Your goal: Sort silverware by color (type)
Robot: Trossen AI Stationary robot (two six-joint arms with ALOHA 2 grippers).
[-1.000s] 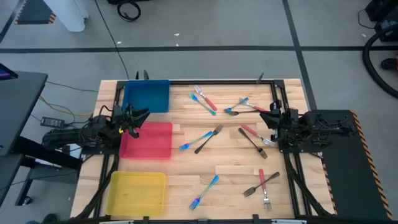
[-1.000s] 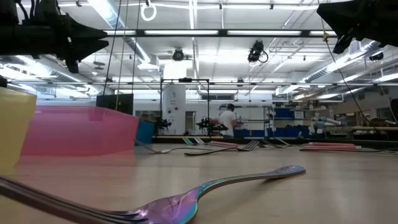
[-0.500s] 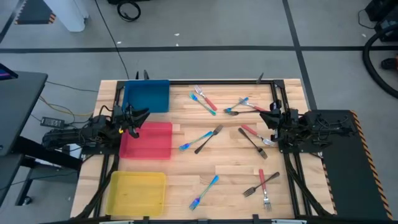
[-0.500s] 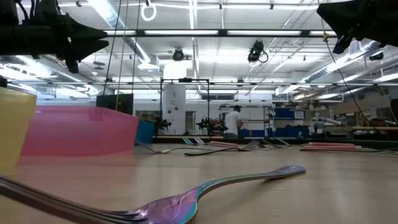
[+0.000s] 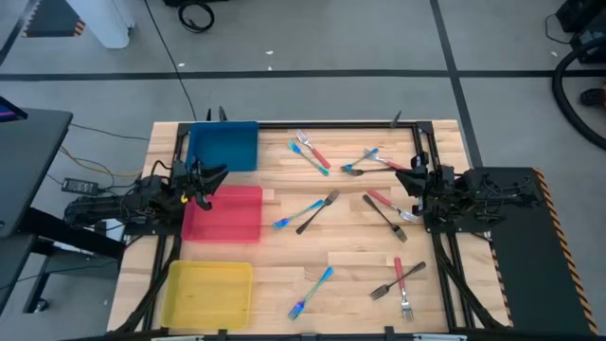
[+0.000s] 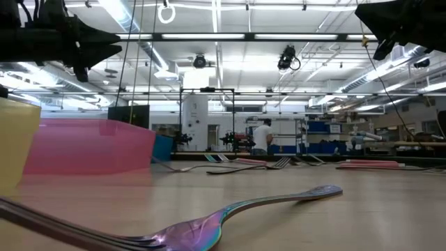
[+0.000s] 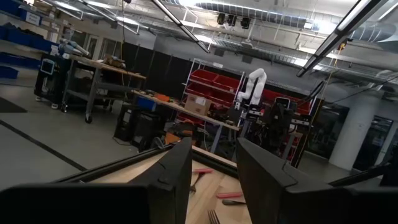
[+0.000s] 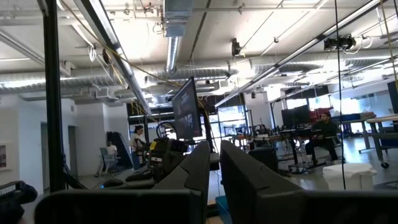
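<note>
Desk [image 5: 360,251] first: a slatted wooden top, with one dark arm on each side. The left gripper [image 5: 213,178] hangs over the far left corner of the red tray [image 5: 227,216]. Its own view shows its fingers [image 7: 177,168] parted by a clear gap, with nothing between them. The right gripper [image 5: 405,183] hangs at the right side of the desk, near the scattered pieces. Its fingers [image 8: 202,165] are parted only by a slim slit, and it too is empty.

There are three trays in a column on the left: the blue tray [image 5: 224,147] farthest, the red one in the middle and the yellow tray [image 5: 208,292] nearest. All three look empty, so the sorting seems not yet begun.

The silverware lies loose on the bare wood from the middle to the right. I count twelve pieces:
- four red-handled forks
- four blue-handled forks
- four dark metal forks

The step in hand looks like a first pick. The red-handled fork [image 5: 382,200] just beside the right gripper is the handiest, but a dark fork [image 5: 386,219] lies against it. The jaws should straddle only the red handle, across its narrow width, and come right down to the wood, since these pieces lie flat. The lone blue-handled fork [image 5: 313,289] at the near edge touches nothing, so it would be the easier grasp.
</note>
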